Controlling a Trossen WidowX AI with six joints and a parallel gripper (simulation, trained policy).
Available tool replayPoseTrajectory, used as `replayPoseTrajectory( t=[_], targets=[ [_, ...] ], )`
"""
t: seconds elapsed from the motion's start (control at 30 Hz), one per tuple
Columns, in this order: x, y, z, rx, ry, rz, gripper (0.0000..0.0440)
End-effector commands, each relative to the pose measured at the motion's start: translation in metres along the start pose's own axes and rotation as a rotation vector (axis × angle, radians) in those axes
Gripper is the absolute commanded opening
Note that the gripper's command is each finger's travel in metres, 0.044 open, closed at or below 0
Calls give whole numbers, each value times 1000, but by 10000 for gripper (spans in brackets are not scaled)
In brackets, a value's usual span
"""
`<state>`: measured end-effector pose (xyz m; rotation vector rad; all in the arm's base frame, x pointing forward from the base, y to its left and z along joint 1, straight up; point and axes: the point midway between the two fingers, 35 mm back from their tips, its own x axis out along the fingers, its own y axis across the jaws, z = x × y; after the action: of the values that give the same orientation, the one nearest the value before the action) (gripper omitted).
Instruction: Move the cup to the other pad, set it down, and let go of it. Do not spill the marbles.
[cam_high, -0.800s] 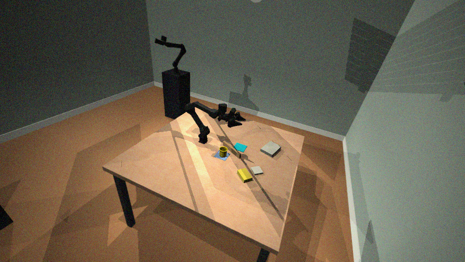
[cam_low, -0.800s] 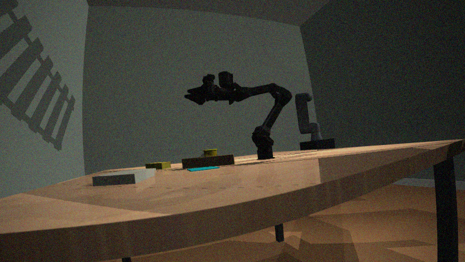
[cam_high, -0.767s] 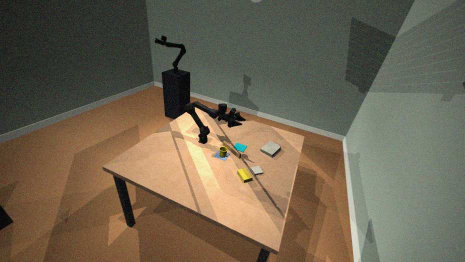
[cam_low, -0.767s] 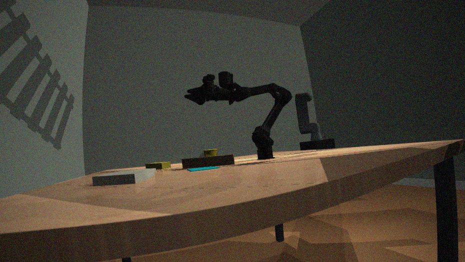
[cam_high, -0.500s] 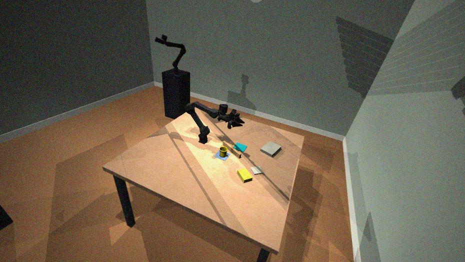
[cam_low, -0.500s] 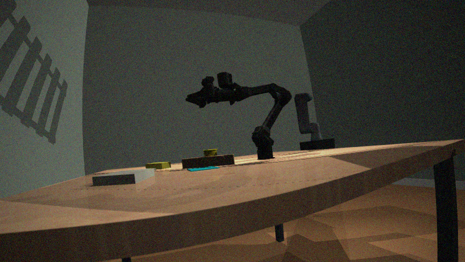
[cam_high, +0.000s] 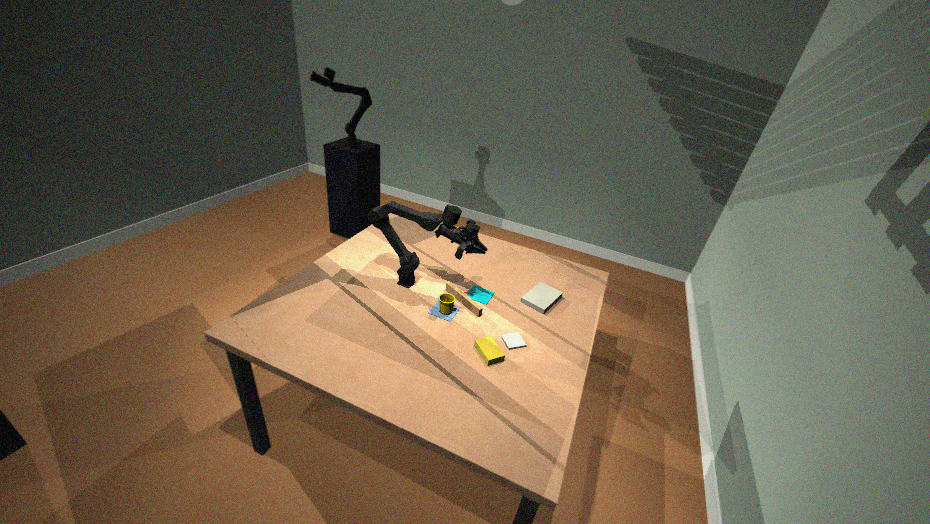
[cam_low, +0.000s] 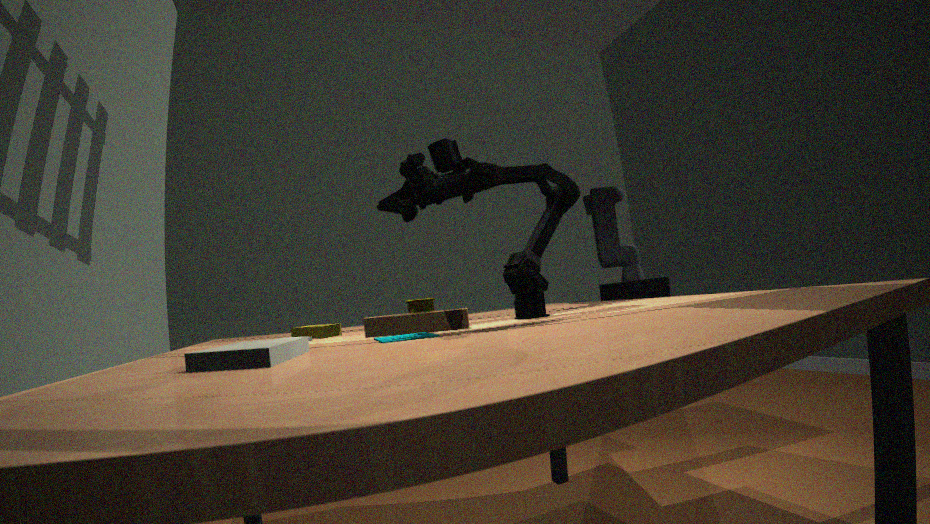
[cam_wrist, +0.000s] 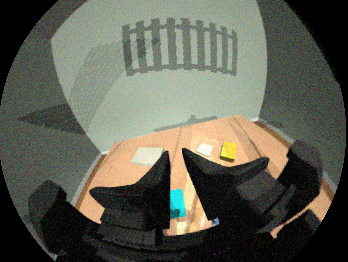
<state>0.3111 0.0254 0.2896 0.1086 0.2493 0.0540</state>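
- Top view puts the yellow cup (cam_high: 446, 304) (cam_low: 419, 303) upright on the blue pad (cam_high: 437, 313) (cam_wrist: 215, 222), with nothing gripping it. I can't make out any marbles in it from where I stand, nor do I spot any spilled.
- Across a low wooden barrier (cam_high: 465, 300) (cam_low: 410, 323) lies the cyan pad (cam_high: 480, 294) (cam_low: 404, 337) (cam_wrist: 177, 202), with no cup on it. I take these two pads to be the pair that matters.
- The jaws are empty and slightly apart, a narrow gap showing between their tips. They are up in the air, well apart from the cup, at the end of the outstretched arm (cam_high: 393, 240) (cam_low: 549, 214).
- How far along is it? If blue is where the cup began, the whole job remains: grasp, lift over the barrier, lower onto cyan, let go. If blue is the goal, the cup is already down and released. From here I can't settle which.
- Farther out on the desk (cam_high: 364, 364) (cam_low: 455, 390) (cam_wrist: 125, 172) are a yellow block (cam_high: 489, 350) (cam_low: 316, 330) (cam_wrist: 228, 151), a white square (cam_high: 514, 340) (cam_wrist: 205, 149) and a pale flat box (cam_high: 541, 297) (cam_low: 227, 359) (cam_wrist: 147, 155), which need no handling, I'd say.

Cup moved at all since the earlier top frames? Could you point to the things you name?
No. The yellow cup (cam_high: 446, 303) (cam_low: 420, 304) still stands upright on the blue pad (cam_high: 436, 313), on the same side of the wooden barrier (cam_high: 469, 303) (cam_low: 403, 322).
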Motion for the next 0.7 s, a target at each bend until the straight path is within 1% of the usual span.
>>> replayPoseTrajectory(
  t=[0.0,0.67],
  targets=[
    [2,4,-2,25,48,6,83],
    [0,17,-33,92,385,-10,103]
  ],
)
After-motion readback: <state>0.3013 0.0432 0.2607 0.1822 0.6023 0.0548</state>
